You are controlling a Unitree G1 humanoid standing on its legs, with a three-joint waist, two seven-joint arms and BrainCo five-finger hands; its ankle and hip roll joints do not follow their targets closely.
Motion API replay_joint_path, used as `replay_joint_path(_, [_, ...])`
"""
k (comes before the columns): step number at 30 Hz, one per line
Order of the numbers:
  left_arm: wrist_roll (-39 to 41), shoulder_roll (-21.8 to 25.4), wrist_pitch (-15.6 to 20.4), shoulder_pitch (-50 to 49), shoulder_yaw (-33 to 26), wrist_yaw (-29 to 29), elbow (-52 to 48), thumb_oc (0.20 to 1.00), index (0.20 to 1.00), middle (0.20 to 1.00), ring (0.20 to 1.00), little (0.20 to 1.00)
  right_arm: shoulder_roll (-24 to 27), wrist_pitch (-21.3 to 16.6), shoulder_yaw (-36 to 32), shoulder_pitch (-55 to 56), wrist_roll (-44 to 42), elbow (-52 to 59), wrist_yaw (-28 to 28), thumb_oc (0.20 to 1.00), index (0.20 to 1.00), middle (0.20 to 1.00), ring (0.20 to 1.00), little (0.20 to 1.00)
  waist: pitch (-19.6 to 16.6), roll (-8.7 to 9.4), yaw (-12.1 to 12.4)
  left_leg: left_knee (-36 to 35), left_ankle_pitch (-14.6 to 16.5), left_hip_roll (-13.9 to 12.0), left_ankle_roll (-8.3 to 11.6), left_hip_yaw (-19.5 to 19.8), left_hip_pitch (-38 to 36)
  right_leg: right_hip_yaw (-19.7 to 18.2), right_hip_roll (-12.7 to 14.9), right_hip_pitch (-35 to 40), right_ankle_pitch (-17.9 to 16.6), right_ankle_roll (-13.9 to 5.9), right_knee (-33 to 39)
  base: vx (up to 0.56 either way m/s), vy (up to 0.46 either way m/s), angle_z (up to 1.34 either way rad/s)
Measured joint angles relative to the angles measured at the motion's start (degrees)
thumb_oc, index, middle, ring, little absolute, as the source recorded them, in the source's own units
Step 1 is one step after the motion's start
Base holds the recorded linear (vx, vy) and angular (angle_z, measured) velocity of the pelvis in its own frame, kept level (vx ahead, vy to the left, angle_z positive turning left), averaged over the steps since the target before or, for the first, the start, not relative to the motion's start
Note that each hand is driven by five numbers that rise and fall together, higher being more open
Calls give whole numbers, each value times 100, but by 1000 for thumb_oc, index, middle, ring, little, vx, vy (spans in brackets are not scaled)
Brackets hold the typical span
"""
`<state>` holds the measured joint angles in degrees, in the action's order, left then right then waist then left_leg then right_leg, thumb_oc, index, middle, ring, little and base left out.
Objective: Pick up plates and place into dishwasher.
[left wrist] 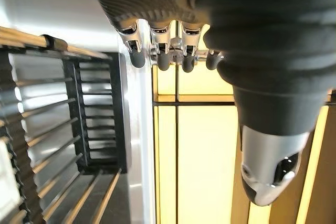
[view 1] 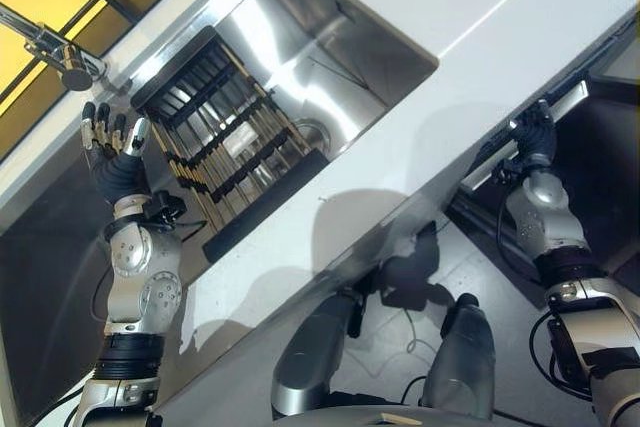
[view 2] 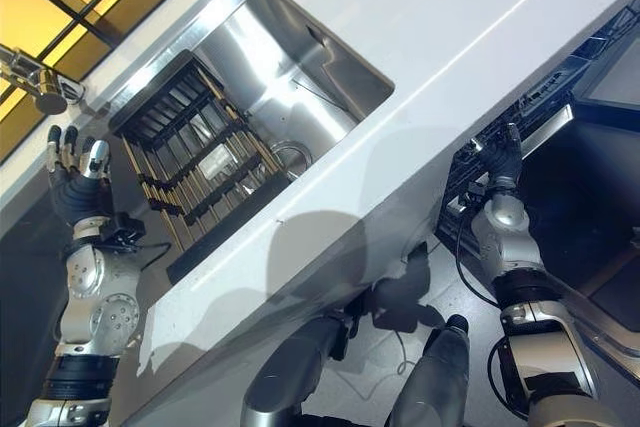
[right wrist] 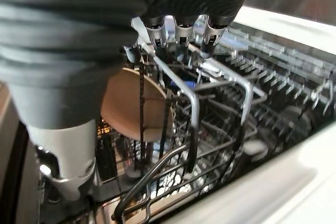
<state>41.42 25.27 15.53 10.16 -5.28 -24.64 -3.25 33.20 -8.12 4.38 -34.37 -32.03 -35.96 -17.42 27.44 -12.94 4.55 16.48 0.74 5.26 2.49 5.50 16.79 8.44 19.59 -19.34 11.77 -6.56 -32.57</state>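
Observation:
A brown plate (right wrist: 128,103) stands on edge among the wires of the dishwasher rack (right wrist: 220,108). My right hand (view 1: 534,135) reaches under the counter edge into that rack; its fingers (right wrist: 178,32) are straight, just above the wires and apart from the plate. My left hand (view 1: 108,137) is raised beside the sink, open, fingers (left wrist: 160,56) pointing forward and holding nothing. Next to it a black dish rack (view 1: 230,147) with wood-coloured slats sits inside the steel sink (view 1: 340,57); I see no plate in it.
The white countertop (view 1: 500,27) runs between sink and dishwasher. A steel faucet (view 1: 60,55) juts out above my left hand, before a yellow window (left wrist: 199,145). The dishwasher's dark opening (view 2: 590,167) lies at the right, below the counter edge.

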Motion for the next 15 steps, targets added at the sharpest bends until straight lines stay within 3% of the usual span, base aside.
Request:
replay_joint_path(5, [-5, 2, -2, 60, -14, 14, 26, 1000, 1000, 1000, 1000, 1000, 66, -45, -200, 273, 306, 721, -249, 1000, 1000, 1000, 1000, 1000, 3, 27, -124, -146, -36, -163, 5, -85, -201, 1, -202, 267, -208, -31, 398, -47, -187, -14])
replay_joint_path(12, [-19, 26, 4, 85, -72, 178, 104, 1000, 1000, 1000, 1000, 1000, -32, -68, -465, 859, 596, 1097, -660, 1000, 1000, 1000, 1000, 1000, -308, 584, -417, -316, 4, -441, 82, -263, -488, -179, -524, 479, -286, 47, 717, -74, -192, -21])
replay_joint_path(15, [-28, 16, 3, 51, -81, 318, 167, 1000, 1000, 1000, 1000, 1000, -144, -66, -638, 1248, 743, 1207, -951, 1000, 1000, 1000, 1000, 1000, -392, 675, -552, -393, 16, -573, 98, -381, -604, -248, -679, 608, -440, 77, 986, -53, -137, -26])
